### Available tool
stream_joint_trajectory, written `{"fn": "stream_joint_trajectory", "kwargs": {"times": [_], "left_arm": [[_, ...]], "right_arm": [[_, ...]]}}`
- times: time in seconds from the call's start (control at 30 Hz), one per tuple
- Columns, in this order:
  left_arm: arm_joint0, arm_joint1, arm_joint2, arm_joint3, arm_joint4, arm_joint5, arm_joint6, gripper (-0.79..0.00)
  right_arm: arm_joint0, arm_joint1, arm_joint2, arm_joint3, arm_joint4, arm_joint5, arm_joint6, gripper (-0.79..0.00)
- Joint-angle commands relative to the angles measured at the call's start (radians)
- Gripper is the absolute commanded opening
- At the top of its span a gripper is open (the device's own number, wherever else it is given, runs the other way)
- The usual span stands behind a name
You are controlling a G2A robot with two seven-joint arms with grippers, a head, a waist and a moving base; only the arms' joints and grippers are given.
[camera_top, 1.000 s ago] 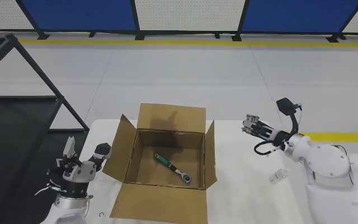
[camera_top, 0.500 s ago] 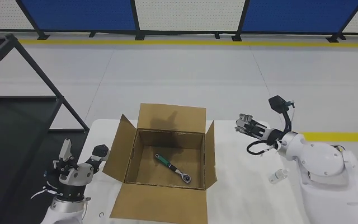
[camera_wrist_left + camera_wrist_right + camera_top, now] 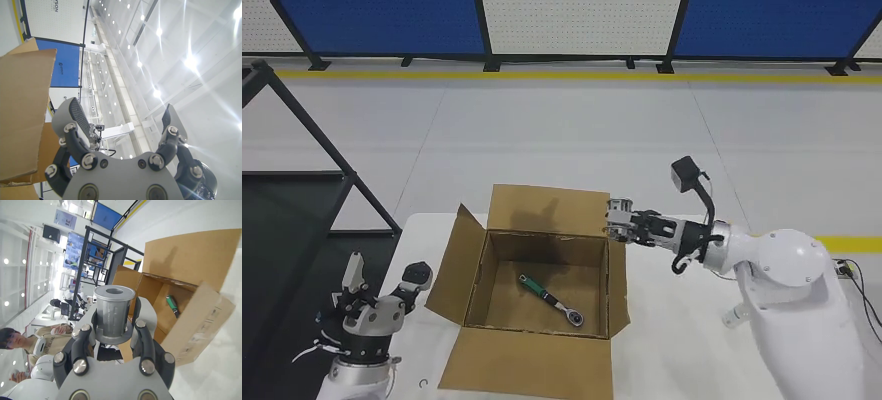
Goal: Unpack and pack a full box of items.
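Note:
An open cardboard box [image 3: 542, 345] stands on the white table, and a green-handled ratchet wrench [image 3: 551, 301] lies on its floor. The wrench's green handle [image 3: 171, 302] also peeks out inside the box [image 3: 189, 256] in the right wrist view. My right gripper [image 3: 622, 222] hangs over the box's right flap, shut on a grey metal cylinder part [image 3: 113, 311]. My left gripper [image 3: 382, 280] is at the table's left edge beside the box's left flap [image 3: 20, 106], pointing upward, open and holding nothing [image 3: 122, 113].
A small clear bottle [image 3: 737, 315] lies on the table right of the box, by the right arm's base. A black metal rack [image 3: 302, 200] stands left of the table. The box's four flaps are folded outward.
My right gripper has carried the grey part leftward from the table's right side to above the box's right flap. My left gripper has stayed almost in place.

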State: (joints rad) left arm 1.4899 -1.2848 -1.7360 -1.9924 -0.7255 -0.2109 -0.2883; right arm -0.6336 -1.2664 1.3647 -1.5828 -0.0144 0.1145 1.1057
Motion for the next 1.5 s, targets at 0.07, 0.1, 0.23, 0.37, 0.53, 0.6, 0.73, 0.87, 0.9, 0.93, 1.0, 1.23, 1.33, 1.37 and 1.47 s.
{"fn": "stream_joint_trajectory", "kwargs": {"times": [0.07, 0.1, 0.23, 0.37, 0.53, 0.6, 0.73, 0.87, 0.9, 0.93, 1.0, 1.23, 1.33, 1.37, 1.47], "left_arm": [[0.009, -0.001, -0.008, -0.003, -0.003, -0.007, 0.004, 0.0], [0.011, -0.001, -0.01, -0.003, -0.004, -0.009, 0.006, 0.0], [0.014, -0.002, -0.012, -0.005, -0.006, -0.009, 0.007, 0.0], [0.014, -0.002, -0.011, -0.005, -0.01, -0.013, 0.007, 0.0], [0.012, -0.003, -0.013, -0.007, -0.011, -0.02, 0.011, 0.0], [0.012, -0.003, -0.013, -0.007, -0.011, -0.02, 0.011, 0.0], [0.012, -0.003, -0.013, -0.007, -0.011, -0.02, 0.011, 0.0], [0.012, -0.003, -0.013, -0.007, -0.011, -0.02, 0.011, 0.0], [0.012, -0.003, -0.013, -0.007, -0.011, -0.02, 0.011, 0.0], [0.012, -0.003, -0.013, -0.007, -0.011, -0.02, 0.011, 0.0], [0.012, -0.004, -0.013, -0.008, -0.011, -0.019, 0.012, 0.0], [0.022, -0.005, -0.02, -0.022, -0.022, -0.022, 0.021, 0.0], [0.031, -0.007, -0.03, -0.027, -0.055, -0.031, 0.028, 0.0], [0.033, -0.007, -0.036, -0.028, -0.065, -0.035, 0.03, 0.0], [0.037, -0.009, -0.053, -0.031, -0.102, -0.04, 0.032, 0.0]], "right_arm": [[0.03, -0.004, -0.098, 0.014, -0.068, -0.067, 0.003, -0.785], [0.035, -0.006, -0.121, 0.01, -0.084, -0.08, 0.002, -0.785], [0.048, -0.008, -0.211, -0.017, -0.208, -0.11, -0.015, -0.785], [0.055, -0.016, -0.321, -0.019, -0.412, -0.077, -0.097, -0.785], [0.058, -0.023, -0.361, -0.005, -0.459, -0.034, -0.143, -0.785], [0.058, -0.023, -0.361, -0.005, -0.459, -0.034, -0.143, -0.785], [0.058, -0.023, -0.361, -0.005, -0.459, -0.034, -0.143, -0.785], [0.058, -0.023, -0.361, -0.005, -0.459, -0.034, -0.143, -0.785], [0.051, -0.024, -0.375, -0.005, -0.46, -0.058, -0.13, -0.785], [0.061, -0.025, -0.396, 0.015, -0.447, -0.078, -0.077, -0.785], [0.121, -0.037, -0.451, 0.066, -0.472, -0.071, -0.017, -0.785], [0.382, -0.149, -0.792, 0.249, -0.673, 0.101, 0.122, -0.785], [0.458, -0.21, -0.908, 0.346, -0.755, 0.175, 0.143, -0.785], [0.475, -0.231, -0.936, 0.382, -0.769, 0.204, 0.152, -0.785], [0.512, -0.292, -1.005, 0.495, -0.792, 0.224, 0.151, -0.785]]}}
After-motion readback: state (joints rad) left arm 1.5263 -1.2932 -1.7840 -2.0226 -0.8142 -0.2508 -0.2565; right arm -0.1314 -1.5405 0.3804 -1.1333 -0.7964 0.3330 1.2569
